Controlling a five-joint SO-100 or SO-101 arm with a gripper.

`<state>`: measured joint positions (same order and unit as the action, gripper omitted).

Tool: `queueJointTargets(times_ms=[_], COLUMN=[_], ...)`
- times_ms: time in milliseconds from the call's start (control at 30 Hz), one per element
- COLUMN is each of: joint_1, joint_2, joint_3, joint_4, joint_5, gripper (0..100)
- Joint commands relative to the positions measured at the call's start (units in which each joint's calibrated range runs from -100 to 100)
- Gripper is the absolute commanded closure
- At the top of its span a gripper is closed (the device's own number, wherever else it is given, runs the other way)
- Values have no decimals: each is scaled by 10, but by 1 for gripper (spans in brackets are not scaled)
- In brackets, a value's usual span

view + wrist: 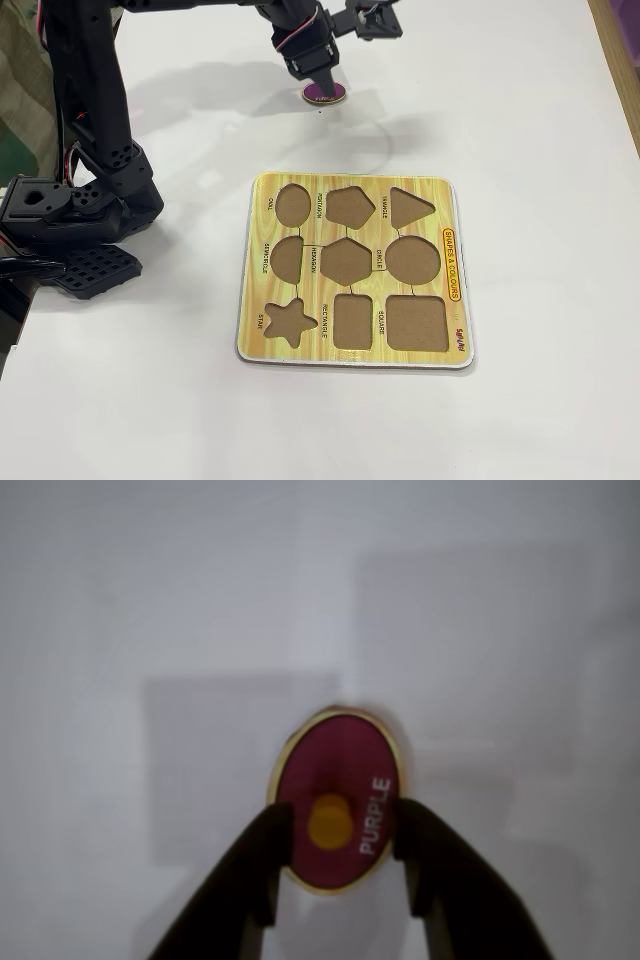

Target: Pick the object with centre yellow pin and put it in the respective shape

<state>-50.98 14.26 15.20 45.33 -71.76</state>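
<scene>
Wrist view, left to right: you are looking at the left finger [262, 855] coming up from the bottom edge, then the purple oval piece [338, 798], then the right finger [420, 860]. The gripper [340, 830] is sitting astride the lower half of the piece, with the yellow knob [329, 821] lying almost midway between the two tips. The fingers are standing narrow, about as far apart as the piece is wide, their inner faces lying at or over its gold rim on both sides. Whether they are pressing on anything yet, you cannot tell from here; the knob is showing clear purple on either side of it, so nothing is pinching it.

The relation your next move is turning on: the oval's long axis is running up the picture, leaning slightly right, roughly in line with the fingers' reach. So the jaws are spanning the short axis. That is the easier way across.

Fixed view, left to right: the arm's base is sitting at the left edge; the gripper [322, 88] is hanging over the piece [323, 94] on the bare white table [520, 130], near the top of the picture. The puzzle board [352, 184] is lying well apart from it, lower in the frame. Every hollow is looking empty. The oval hollow [292, 204] is sitting in the board's top left corner, the nearest corner to the piece.

Judgement: the pick is not yet done.
</scene>
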Motion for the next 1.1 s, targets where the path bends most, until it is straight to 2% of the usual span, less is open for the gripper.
queueJointTargets(times_ms=[0,567,733,1067], joint_1=[10,9,9,7], joint_2=[-8,-7,2,15], joint_3=[5,11,12,10], joint_4=[0,-7,-2,-7], joint_5=[0,3,3,3], gripper=[88,90,99,99])
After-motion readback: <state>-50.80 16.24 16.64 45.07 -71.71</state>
